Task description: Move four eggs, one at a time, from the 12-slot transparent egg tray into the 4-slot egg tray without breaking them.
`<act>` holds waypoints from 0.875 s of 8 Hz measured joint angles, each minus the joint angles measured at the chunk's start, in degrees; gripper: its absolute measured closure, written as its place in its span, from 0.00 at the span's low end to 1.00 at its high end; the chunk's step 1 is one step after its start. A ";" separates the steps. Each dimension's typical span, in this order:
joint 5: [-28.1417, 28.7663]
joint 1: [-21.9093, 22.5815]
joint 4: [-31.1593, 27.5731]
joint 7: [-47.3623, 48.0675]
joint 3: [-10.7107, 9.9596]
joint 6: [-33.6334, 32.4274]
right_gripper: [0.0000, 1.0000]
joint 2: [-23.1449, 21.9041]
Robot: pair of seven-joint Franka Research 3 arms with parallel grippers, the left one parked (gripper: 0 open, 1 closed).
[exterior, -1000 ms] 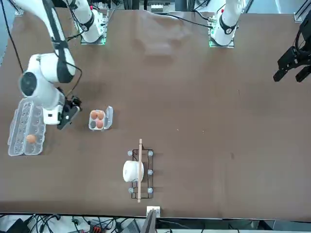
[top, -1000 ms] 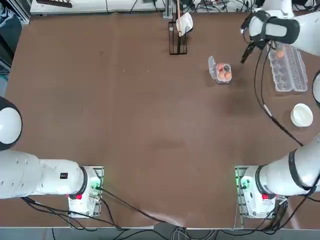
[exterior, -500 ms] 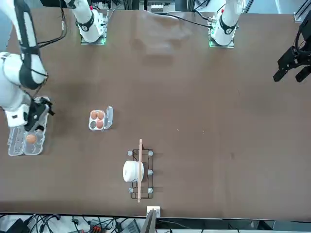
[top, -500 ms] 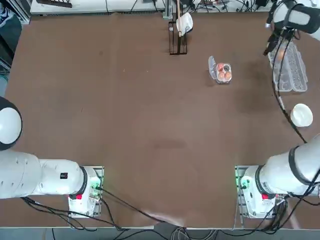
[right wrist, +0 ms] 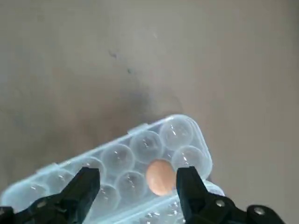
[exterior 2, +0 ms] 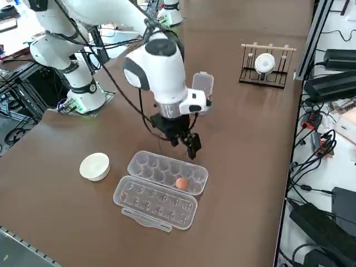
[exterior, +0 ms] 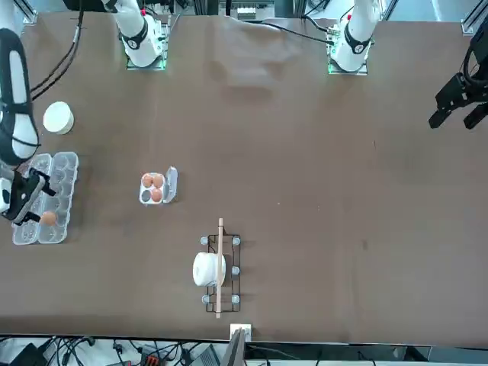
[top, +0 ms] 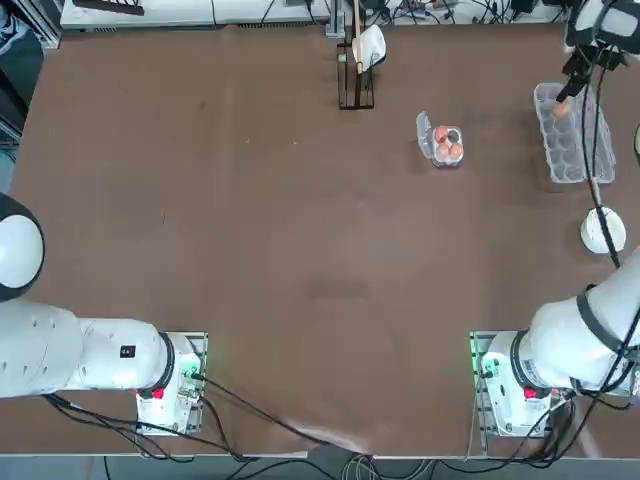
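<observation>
The 12-slot transparent egg tray [top: 580,150] [exterior: 65,171] [exterior 2: 161,167] [right wrist: 117,158] lies open at the table's right side. One orange-brown egg [top: 560,108] [exterior: 49,218] [exterior 2: 181,183] [right wrist: 160,176] sits in a cup near its far end. My right gripper [top: 570,86] [exterior: 32,191] [exterior 2: 189,146] [right wrist: 138,179] hovers above that end, open and holding nothing. In the wrist view the egg shows between the two fingers. The 4-slot egg tray [top: 424,135] [exterior: 171,183] [exterior 2: 203,83] stands to the left with three eggs [top: 447,143] [exterior: 153,185] in its cups.
A small white bowl [top: 603,230] [exterior: 58,118] [exterior 2: 94,166] sits just nearer the robot than the long tray. A wire rack with a white roll [top: 360,60] [exterior: 217,268] [exterior 2: 266,64] stands at the far middle edge.
My right arm has swung from beside the 4-slot tray to above the far end of the 12-slot tray. Its fingers stayed open, and no egg moved.
</observation>
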 joint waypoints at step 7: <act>4.47 -3.31 11.20 -19.45 0.27 -2.74 0.04 12.06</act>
